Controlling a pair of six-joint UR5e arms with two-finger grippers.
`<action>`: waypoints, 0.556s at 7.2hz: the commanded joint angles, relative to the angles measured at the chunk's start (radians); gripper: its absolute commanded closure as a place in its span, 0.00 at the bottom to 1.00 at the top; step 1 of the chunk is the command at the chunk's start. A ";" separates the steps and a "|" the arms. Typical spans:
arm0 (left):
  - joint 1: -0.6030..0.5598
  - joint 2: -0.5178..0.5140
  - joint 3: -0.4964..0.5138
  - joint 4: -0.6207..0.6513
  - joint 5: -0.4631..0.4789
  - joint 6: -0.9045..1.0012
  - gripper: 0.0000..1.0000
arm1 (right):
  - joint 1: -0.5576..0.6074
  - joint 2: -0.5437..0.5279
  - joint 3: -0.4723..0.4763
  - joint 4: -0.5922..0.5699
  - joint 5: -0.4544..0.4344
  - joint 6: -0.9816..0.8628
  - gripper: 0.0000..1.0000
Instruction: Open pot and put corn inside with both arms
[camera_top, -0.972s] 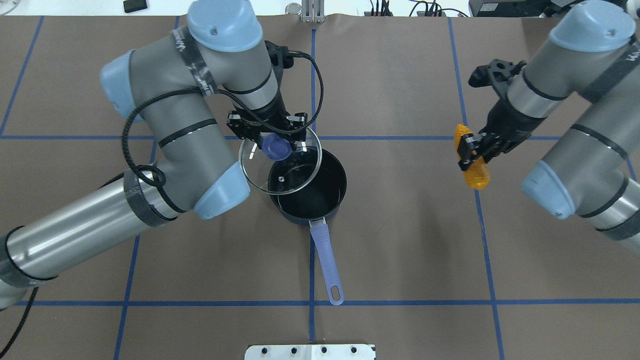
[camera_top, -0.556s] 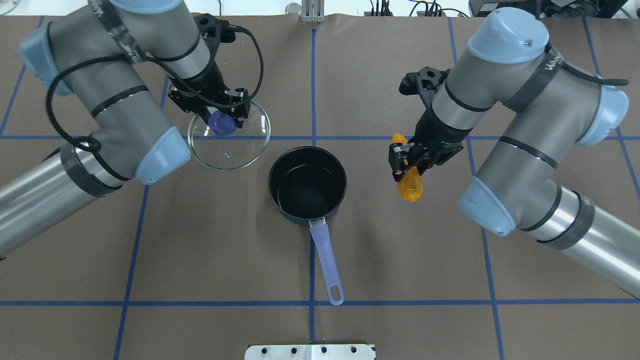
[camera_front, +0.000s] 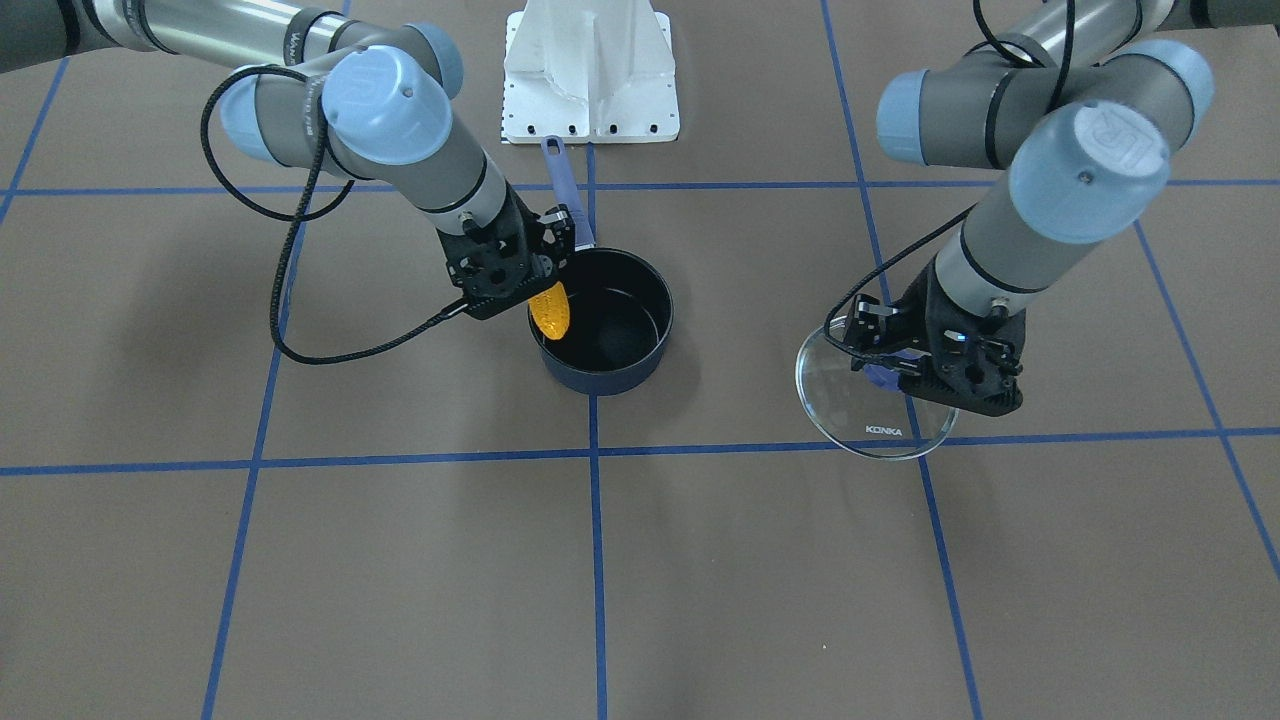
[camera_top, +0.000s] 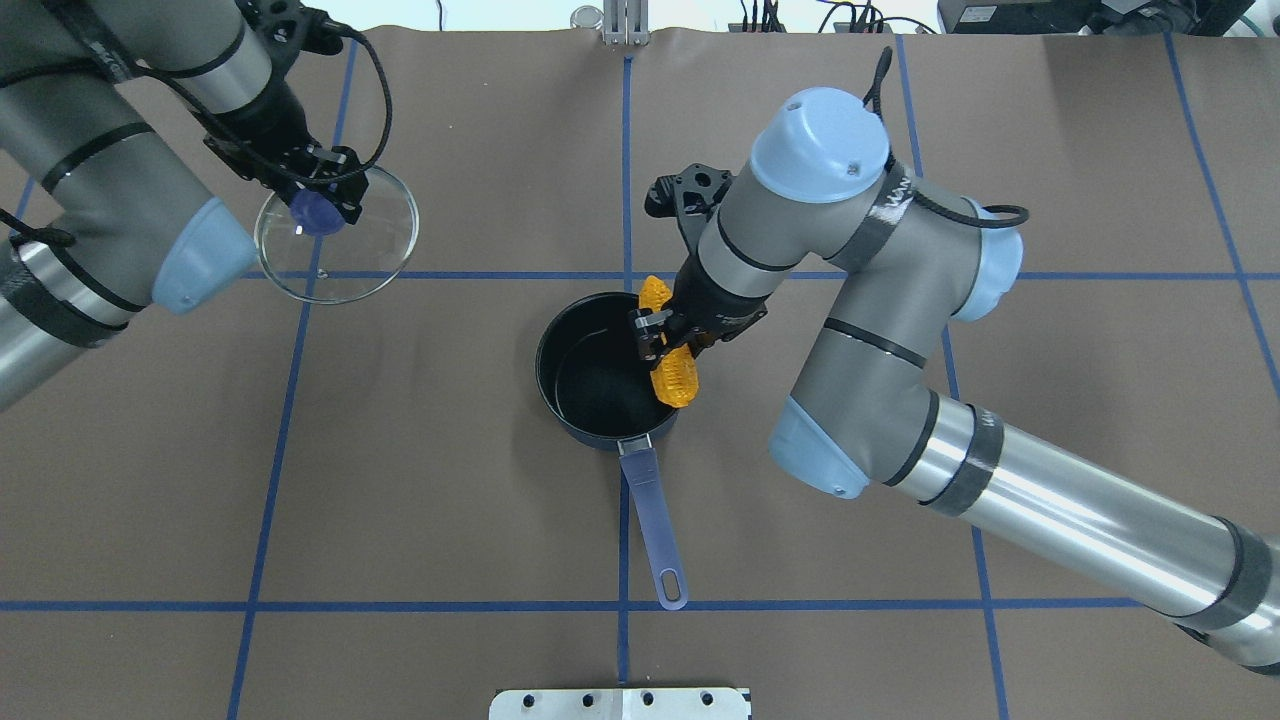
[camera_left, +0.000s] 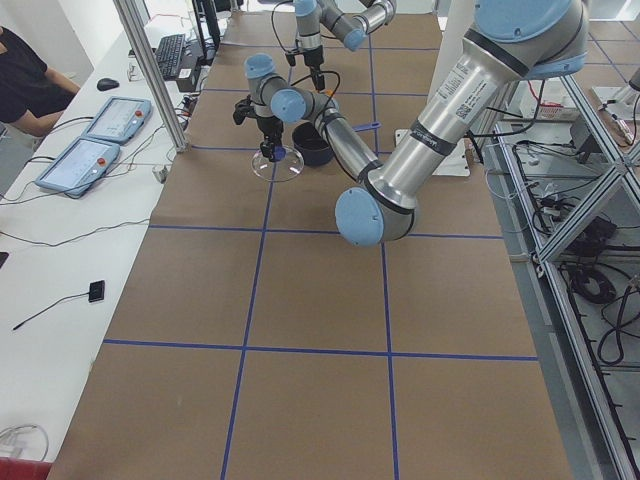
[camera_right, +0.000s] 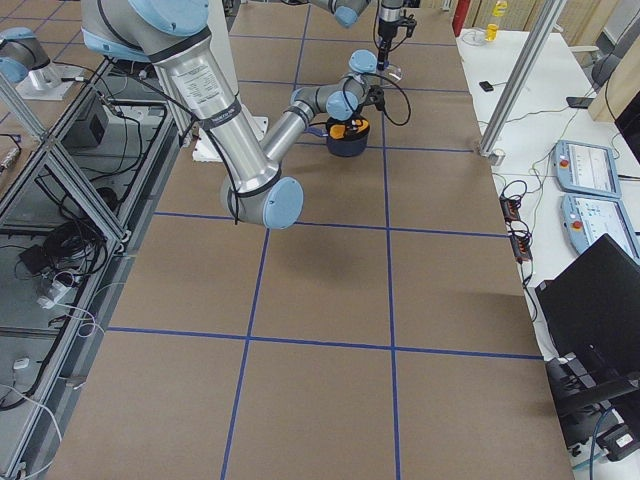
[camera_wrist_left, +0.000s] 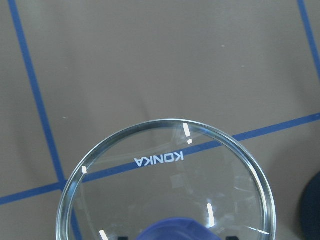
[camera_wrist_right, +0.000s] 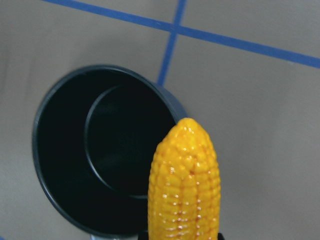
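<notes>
Mid-frame, our R gripper (camera_top: 661, 344) pinches corn (camera_top: 677, 379) lengthwise over pot (camera_top: 547, 372) right rim, opening just left; L gripper (camera_top: 321, 207) clamps lid (camera_top: 345, 262) upper left.

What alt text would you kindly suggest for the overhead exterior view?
The right pincer holds the corn over the right rim of the open pot. The left pincer grips the glass lid by its knob, off to the pot's left.
</notes>
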 joint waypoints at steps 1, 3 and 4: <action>-0.063 0.076 0.010 -0.006 -0.035 0.144 0.41 | -0.028 0.072 -0.075 0.028 -0.024 0.014 0.64; -0.083 0.128 0.009 -0.010 -0.045 0.204 0.40 | -0.030 0.074 -0.066 0.030 -0.026 0.017 0.00; -0.088 0.171 0.000 -0.012 -0.058 0.238 0.40 | -0.028 0.075 -0.056 0.030 -0.024 0.017 0.00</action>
